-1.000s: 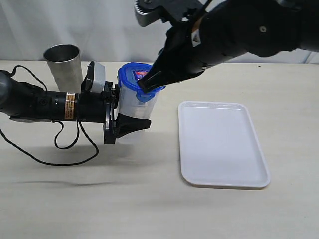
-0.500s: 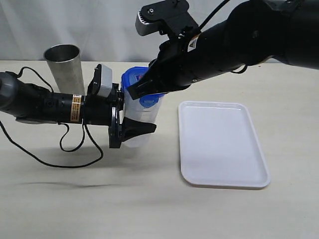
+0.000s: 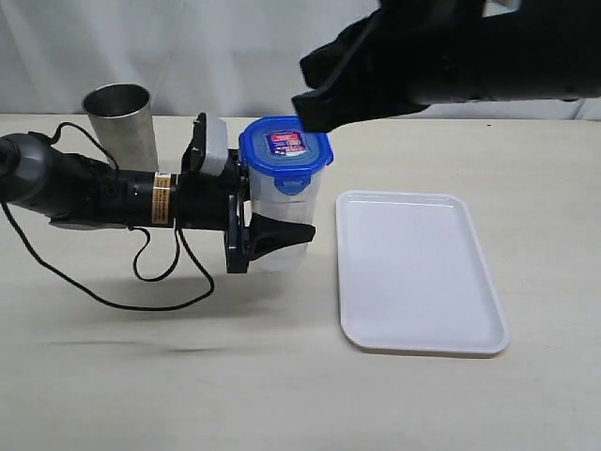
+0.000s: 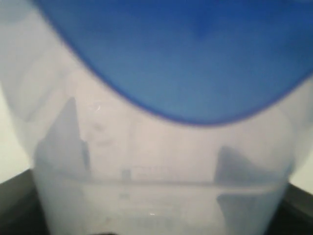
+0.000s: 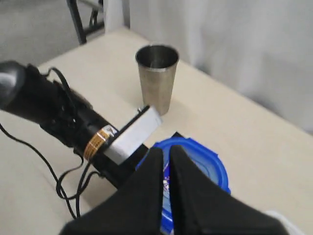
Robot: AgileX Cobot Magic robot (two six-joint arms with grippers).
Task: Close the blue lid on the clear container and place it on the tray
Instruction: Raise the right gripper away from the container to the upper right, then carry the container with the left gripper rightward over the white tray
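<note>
- Blue lid (image 3: 285,146) is sitting square on top of the clear container (image 3: 277,202) with its red-and-blue label facing up. The flap on the near side is hanging down over the container wall.
- That clear container is standing upright just left of the tray (image 3: 418,272), with a strip of bare bench (image 3: 282,376) showing between them, so it's not sitting on the tray yet. Can't tell whether its base is resting on the bench or hanging just above it.
- The left fingers (image 3: 279,233) are grasping the container around its lower half, coming in from the side away from the tray. One finger is lying across the front wall and the other is hiding behind it.
- The left arm (image 3: 103,193) is stretching out nearly flat, low over the bench.
- The left wrist view is pretty much filling up with blurry see-through wall and the lid's blue edge, so the grip is looking snug.
- The right fingers (image 5: 157,164) are clenched together with nothing between them, hovering right over the lid with the tips pointing mostly sideways. Can't tell if they're actually touching it.
- A steel cup (image 3: 120,122) is standing upright behind the left arm, apart from the container.
- A black cable (image 3: 141,287) is looping across the bench under that arm.
</note>
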